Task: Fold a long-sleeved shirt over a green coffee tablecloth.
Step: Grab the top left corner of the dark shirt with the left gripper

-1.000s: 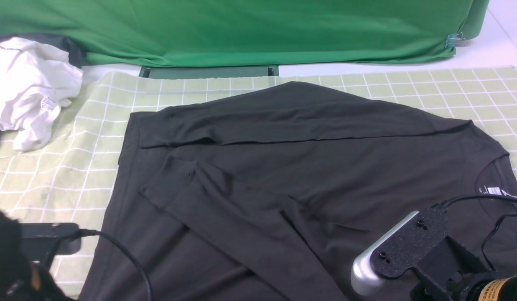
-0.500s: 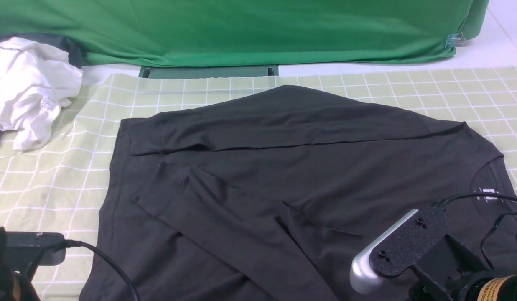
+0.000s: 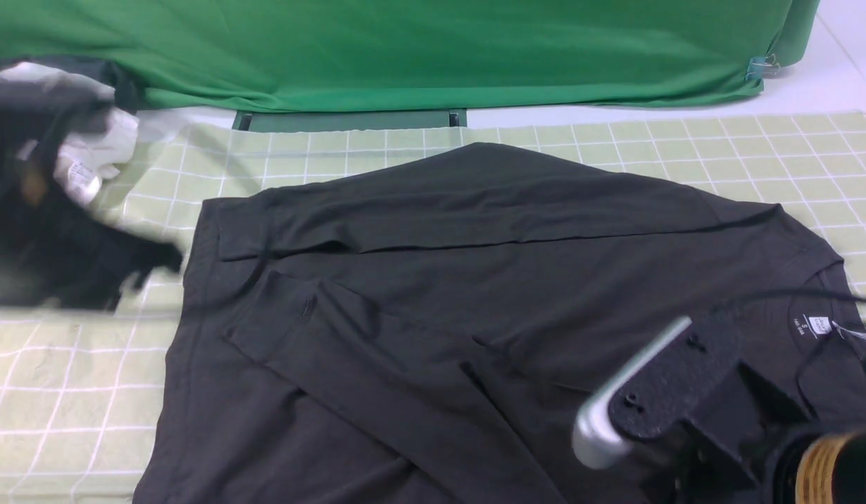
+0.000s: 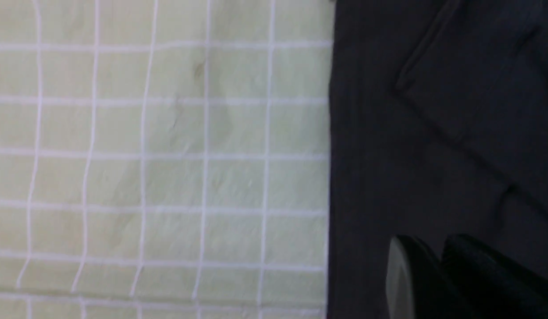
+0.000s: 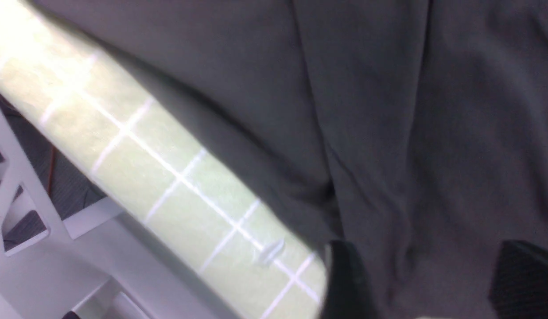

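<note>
Shirt [image 3: 404,301]: spread on the cloth [image 3: 82,392], one sleeve laid across its far part, the other running diagonally toward the near side; neck at right.

Left gripper [image 4: 435,248]: near the shirt's left edge in the front view, blurred; cannot tell whether its tips meet or leave a slit. No fabric seen caught. Right gripper [image 5: 426,261]: fingers well apart over the near part of the shirt, nothing clamped.

Risks (judged):
1. Right fingers are close to the shirt's border with bare cloth; a low pinch could take both layers and ruck the cloth.
2. Left arm moving fast, going by the blur; its trailing cable or tips might snag the far sleeve and undo that fold.
3. Loose creases in the diagonal sleeve could bunch if the body is folded over them.

Change vs 1 s ago: shirt shifted slightly left and nearer, then stationary over the last half. Left arm has gone from the near-left corner to farther out, now partly hiding the white garment [image 3: 82,168]. Right arm moved slightly left.
</note>
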